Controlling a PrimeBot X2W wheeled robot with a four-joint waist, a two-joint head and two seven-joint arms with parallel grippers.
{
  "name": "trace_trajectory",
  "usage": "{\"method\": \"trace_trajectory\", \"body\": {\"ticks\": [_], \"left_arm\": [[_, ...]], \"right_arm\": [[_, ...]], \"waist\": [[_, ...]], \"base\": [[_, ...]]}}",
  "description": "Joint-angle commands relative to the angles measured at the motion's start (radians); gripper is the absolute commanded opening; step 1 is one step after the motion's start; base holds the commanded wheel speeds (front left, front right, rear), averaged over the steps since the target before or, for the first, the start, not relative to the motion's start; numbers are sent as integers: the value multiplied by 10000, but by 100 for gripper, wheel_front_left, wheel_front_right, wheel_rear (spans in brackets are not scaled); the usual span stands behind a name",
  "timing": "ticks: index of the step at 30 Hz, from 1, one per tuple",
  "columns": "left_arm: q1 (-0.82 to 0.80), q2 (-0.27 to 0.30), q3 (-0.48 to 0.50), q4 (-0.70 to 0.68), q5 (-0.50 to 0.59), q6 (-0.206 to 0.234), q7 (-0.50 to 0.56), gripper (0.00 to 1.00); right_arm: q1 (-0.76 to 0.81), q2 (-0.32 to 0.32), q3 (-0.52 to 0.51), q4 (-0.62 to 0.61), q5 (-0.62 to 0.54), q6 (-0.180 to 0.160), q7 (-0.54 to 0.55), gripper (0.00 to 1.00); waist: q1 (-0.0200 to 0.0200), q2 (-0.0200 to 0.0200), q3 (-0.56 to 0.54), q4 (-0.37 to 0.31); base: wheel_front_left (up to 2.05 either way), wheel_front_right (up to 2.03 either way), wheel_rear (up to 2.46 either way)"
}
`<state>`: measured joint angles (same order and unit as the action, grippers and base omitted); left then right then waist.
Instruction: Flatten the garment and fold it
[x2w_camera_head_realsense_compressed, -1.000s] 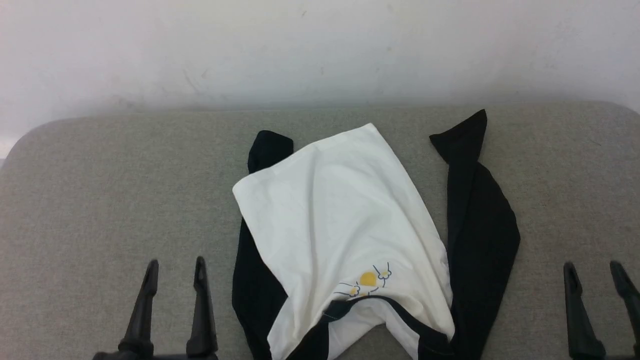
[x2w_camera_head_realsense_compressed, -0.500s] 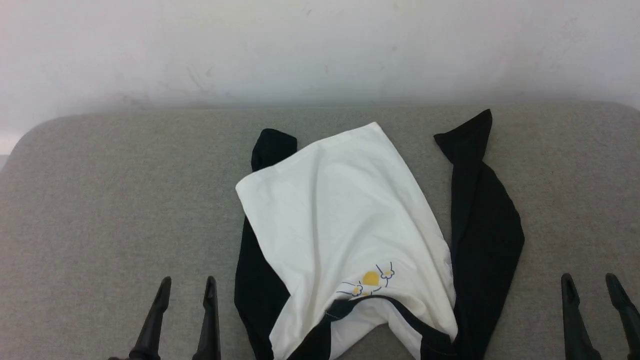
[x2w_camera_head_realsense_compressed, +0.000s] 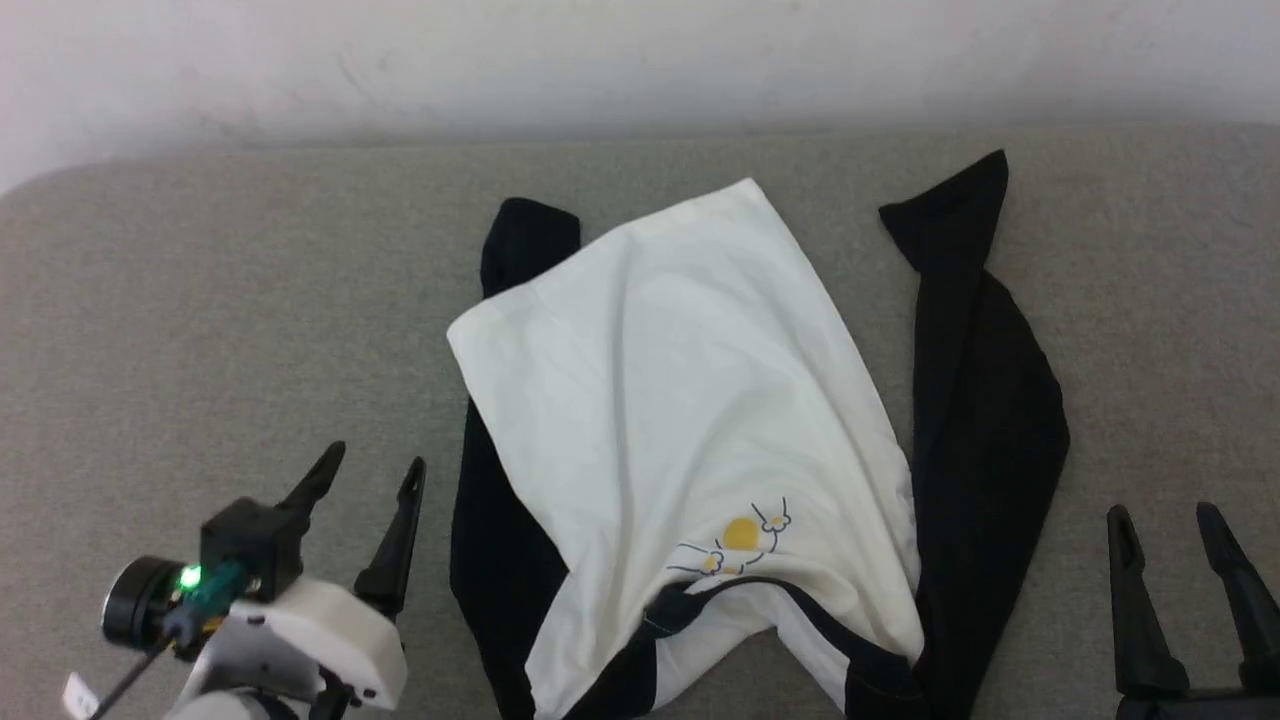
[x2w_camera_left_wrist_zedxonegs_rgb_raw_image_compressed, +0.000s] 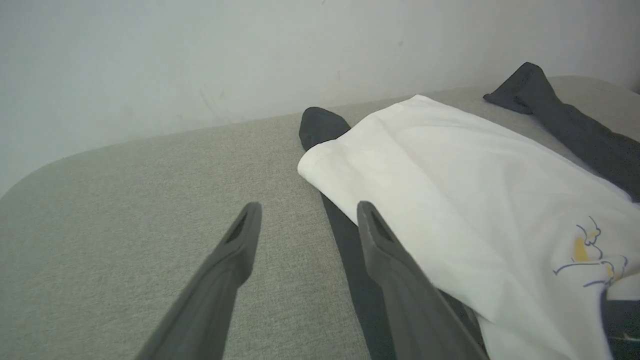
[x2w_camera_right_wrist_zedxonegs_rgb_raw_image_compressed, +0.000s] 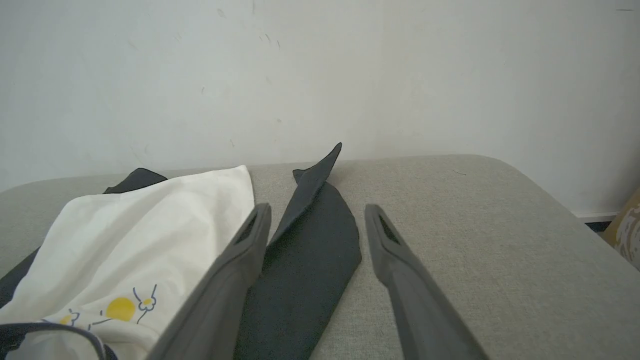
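**Garment:** The garment (x2w_camera_head_realsense_compressed: 690, 430) lies in the middle of the grey padded surface (x2w_camera_head_realsense_compressed: 200, 300). It is neither flat nor folded. A white panel runs slantwise over black cloth, and a black flap (x2w_camera_head_realsense_compressed: 985, 400) is thrown out along the panel's right side. The yellow-and-blue print (x2w_camera_head_realsense_compressed: 740, 545) sits near the garment's near edge.

**Left gripper:** The left gripper (x2w_camera_head_realsense_compressed: 375, 458) has come down and closed in on the garment's left black edge. Its fingertips are just beside that edge and apart from it, and they lean towards it. The jaws stand well apart and hold nothing.

**Right gripper:** The right gripper (x2w_camera_head_realsense_compressed: 1162, 513) keeps its station off the garment's near right corner. It is equally spread, empty, and clear of the cloth.

**Change noted:** The head camera has tilted over the last second, so the garment's shift in the picture is not a move of the cloth. Its lie is unaltered.

**Assessment:** Flattening has not begun. The left arm appears to be making its approach for a first grasp of the left edge, with the fold across the body still to be undone.
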<state>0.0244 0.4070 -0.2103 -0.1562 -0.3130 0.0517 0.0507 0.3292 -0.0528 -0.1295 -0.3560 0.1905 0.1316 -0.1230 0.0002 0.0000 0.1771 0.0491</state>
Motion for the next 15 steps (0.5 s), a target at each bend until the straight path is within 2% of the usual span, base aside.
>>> {"method": "trace_trajectory", "body": {"ticks": [1, 2, 8, 15], "left_arm": [[-292, 48, -58, 164, -113, -135, 166, 100], [-561, 71, -174, 539, -345, -342, 639, 100], [-1109, 104, -435, 1207, -811, -725, 1696, 100], [-1643, -17, -777, 1725, -1092, -1036, 2240, 100]], "right_arm": [[-143, 25, -14, 10, -59, -9, 26, 100], [-213, 25, -17, 35, -89, -9, 29, 100], [-375, 26, -8, 31, -123, -9, 20, 100], [-580, 26, -13, -5, -211, -9, 108, 100]], "waist": [[-2, 0, 385, -134], [-2, 0, 541, -161], [-2, 0, 859, -203], [-2, 0, 1146, -214]], "base": [[0, 0, 0], [0, 0, 0], [0, 0, 0], [0, 0, 0]]}}
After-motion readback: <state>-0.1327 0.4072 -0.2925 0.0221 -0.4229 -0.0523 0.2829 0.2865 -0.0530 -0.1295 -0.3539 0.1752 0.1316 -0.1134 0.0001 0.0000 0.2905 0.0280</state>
